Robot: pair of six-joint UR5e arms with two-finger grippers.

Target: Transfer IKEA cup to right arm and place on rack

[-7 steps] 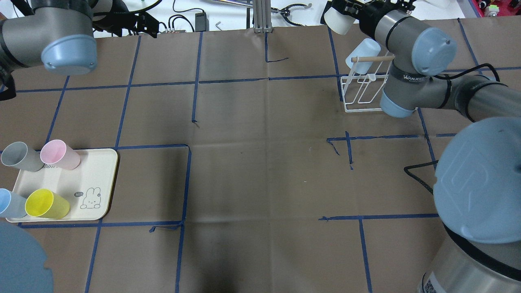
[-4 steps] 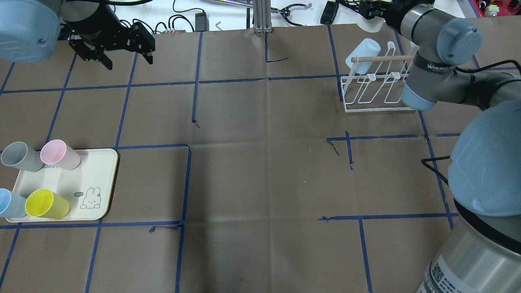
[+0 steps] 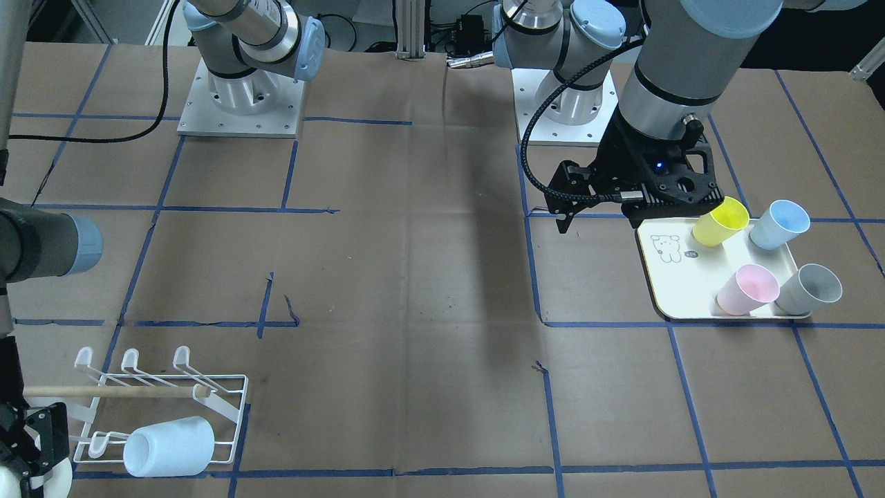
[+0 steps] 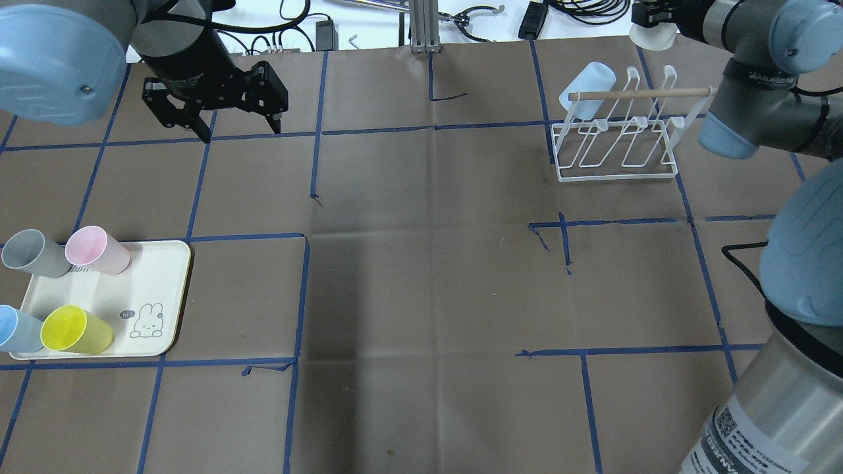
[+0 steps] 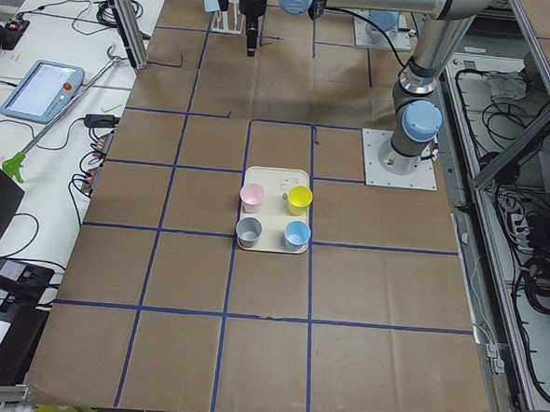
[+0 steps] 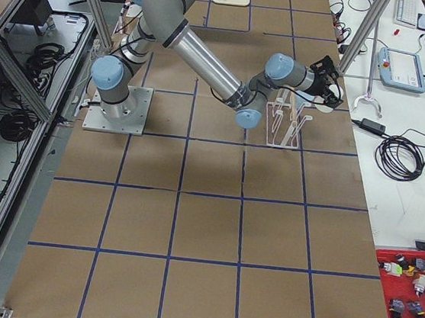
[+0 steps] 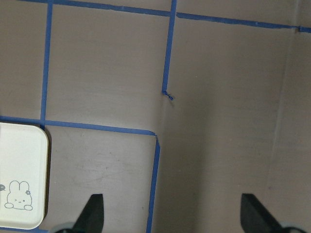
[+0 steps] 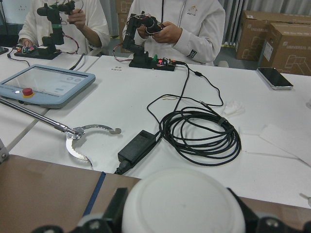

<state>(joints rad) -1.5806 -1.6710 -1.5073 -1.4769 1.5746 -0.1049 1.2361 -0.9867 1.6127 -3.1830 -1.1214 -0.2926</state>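
Note:
My right gripper (image 4: 649, 27) is shut on a white cup (image 4: 655, 41) at the table's far right edge, beyond the white wire rack (image 4: 616, 141). In the right wrist view the cup's base (image 8: 182, 204) fills the bottom between the fingers. A pale blue cup (image 4: 587, 82) hangs on the rack's far left peg, beside the wooden dowel (image 4: 639, 94). My left gripper (image 4: 238, 130) is open and empty above the table's far left part. In the left wrist view (image 7: 174, 216) only bare table lies between its fingertips.
A cream tray (image 4: 151, 296) at the near left holds grey (image 4: 33, 253), pink (image 4: 95, 250), blue (image 4: 16, 329) and yellow (image 4: 76, 330) cups. Cables and a power brick (image 8: 138, 145) lie on the white bench beyond the far edge.
My right arm has swung right with the white cup, uncovering the rack. My left arm has moved in from the far left corner, bringing its open gripper rightward and nearer.

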